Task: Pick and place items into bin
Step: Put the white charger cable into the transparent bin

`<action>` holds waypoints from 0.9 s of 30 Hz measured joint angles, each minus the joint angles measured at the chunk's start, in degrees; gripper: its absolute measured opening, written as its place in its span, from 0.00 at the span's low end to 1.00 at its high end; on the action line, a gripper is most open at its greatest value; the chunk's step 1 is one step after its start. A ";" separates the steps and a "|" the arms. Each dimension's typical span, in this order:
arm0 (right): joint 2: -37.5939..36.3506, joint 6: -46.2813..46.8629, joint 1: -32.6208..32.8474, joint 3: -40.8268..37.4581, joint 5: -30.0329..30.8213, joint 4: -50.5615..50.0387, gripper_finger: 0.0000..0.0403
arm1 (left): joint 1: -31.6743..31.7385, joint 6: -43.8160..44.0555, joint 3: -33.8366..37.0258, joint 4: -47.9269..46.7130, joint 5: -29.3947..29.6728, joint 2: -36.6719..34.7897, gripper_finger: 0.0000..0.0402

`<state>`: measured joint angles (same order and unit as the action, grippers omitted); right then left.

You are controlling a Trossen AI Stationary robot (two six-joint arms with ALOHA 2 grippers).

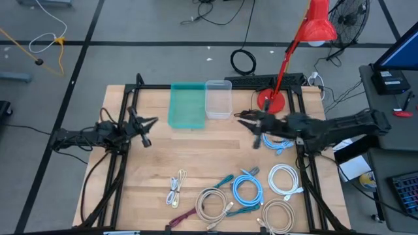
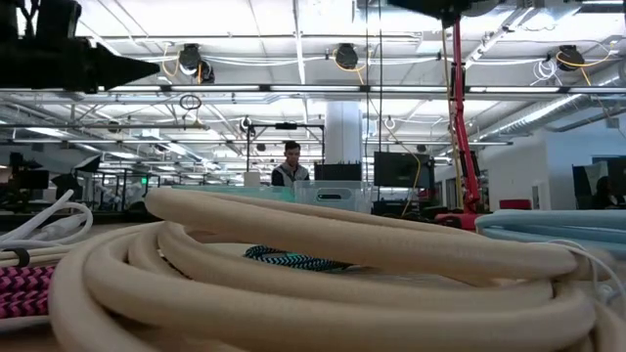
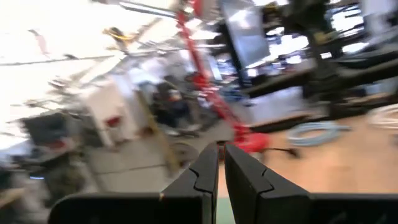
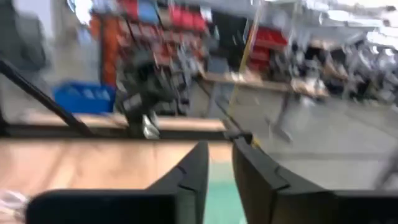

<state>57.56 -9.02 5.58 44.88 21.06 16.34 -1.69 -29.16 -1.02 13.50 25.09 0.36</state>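
Cables [image 1: 248,192] loose at lower right of table; right gripper [image 1: 243,119] centre, jaws slightly apart, empty; left gripper [image 1: 149,122] left, nearly closed, empty.

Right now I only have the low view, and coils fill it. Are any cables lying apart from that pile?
Observer: Yes. One light blue cable lies under the right arm, near the lamp base.
Operator: Is my right pincer holding anything?
Observer: No. The right pincer is open and empty, just right of the clear bin.
Operator: And the left one?
Observer: The left pincer is shut and empty, just left of the teal bin.
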 joint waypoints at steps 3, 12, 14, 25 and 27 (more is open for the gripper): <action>5.25 1.12 0.05 4.47 -0.31 -4.96 0.28 | 0.00 -1.17 0.00 1.38 2.32 0.00 0.08; 6.47 1.36 2.30 6.78 -0.30 -6.72 0.40 | -0.05 13.63 0.02 9.82 -12.25 0.02 0.08; 5.61 1.49 2.86 6.83 -0.30 -7.63 0.40 | -0.06 28.27 -0.02 12.62 -16.01 0.24 0.08; 4.04 3.83 4.66 6.83 -0.18 -11.47 0.39 | -6.07 40.27 -0.58 36.61 -46.35 18.16 0.08; 4.04 3.83 4.66 6.83 -0.15 -11.52 0.39 | -8.54 40.28 -3.16 36.31 -44.21 24.27 0.08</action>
<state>61.60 -5.19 10.24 51.70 20.91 4.82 -10.23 11.12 -4.18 49.81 -19.12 24.63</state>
